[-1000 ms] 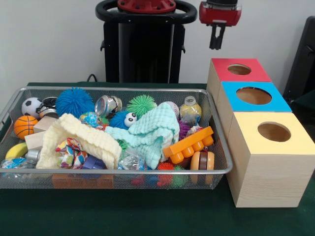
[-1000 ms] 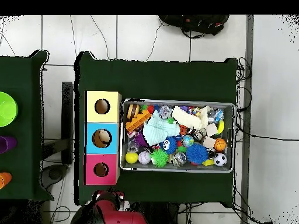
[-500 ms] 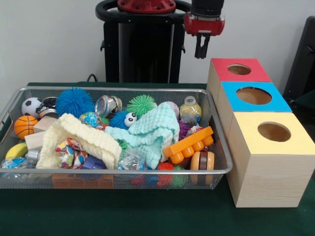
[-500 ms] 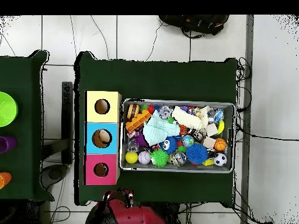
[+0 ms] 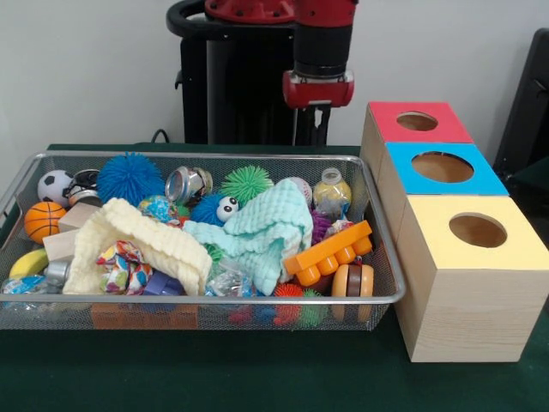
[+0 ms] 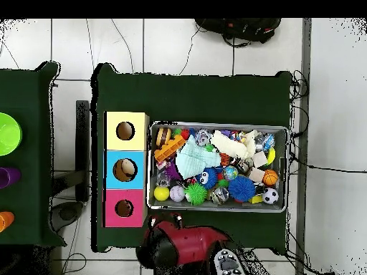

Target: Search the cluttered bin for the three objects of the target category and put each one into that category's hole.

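A wire mesh bin (image 5: 377, 249) (image 6: 152, 166) holds a heap of toys. In it are a blue spiky ball (image 5: 129, 176), a green spiky ball (image 5: 246, 183), a soccer ball (image 5: 53, 184), a basketball (image 5: 43, 220), a cream cloth (image 5: 141, 245), a mint cloth (image 5: 262, 232) and an orange block (image 5: 330, 251). Beside the bin stand three wooden boxes with round holes, topped red (image 5: 420, 122) (image 6: 123, 208), blue (image 5: 442, 167) (image 6: 124, 170) and yellow (image 5: 476, 230) (image 6: 125, 131). My gripper (image 5: 313, 129) hangs beyond the bin's far rim, above table height, dark against the black pedestal and holding nothing that I can see.
A small bottle (image 5: 332, 192), a metal tin (image 5: 187, 184) and a wooden yo-yo (image 5: 353, 281) also lie in the bin. The red arm (image 6: 183, 245) sits just outside the bin's near rim in the overhead view. A second table with coloured cups (image 6: 8, 134) stands at the left.
In the front view the gripper has moved left from above the red box to behind the bin's far rim, and lower. In the overhead view the arm has swung right.
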{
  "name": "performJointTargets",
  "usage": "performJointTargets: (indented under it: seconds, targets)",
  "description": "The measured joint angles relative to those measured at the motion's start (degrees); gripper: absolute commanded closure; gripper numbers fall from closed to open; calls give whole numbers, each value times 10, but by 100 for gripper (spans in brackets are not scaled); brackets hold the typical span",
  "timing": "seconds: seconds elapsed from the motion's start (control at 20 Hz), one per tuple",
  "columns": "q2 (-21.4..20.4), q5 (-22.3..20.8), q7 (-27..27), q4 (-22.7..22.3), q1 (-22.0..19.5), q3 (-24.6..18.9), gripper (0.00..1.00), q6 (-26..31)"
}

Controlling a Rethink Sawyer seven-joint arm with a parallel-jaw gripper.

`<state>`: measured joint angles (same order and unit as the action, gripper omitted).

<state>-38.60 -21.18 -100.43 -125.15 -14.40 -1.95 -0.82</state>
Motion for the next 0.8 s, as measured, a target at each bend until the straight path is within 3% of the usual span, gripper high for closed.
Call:
performJointTargets:
  seconds: [0.35, 0.8]
  targets:
    - [16, -40, 0, 32, -75, -58, 100, 29]
    - [43, -96, 0, 37, -167, -126, 100, 44]
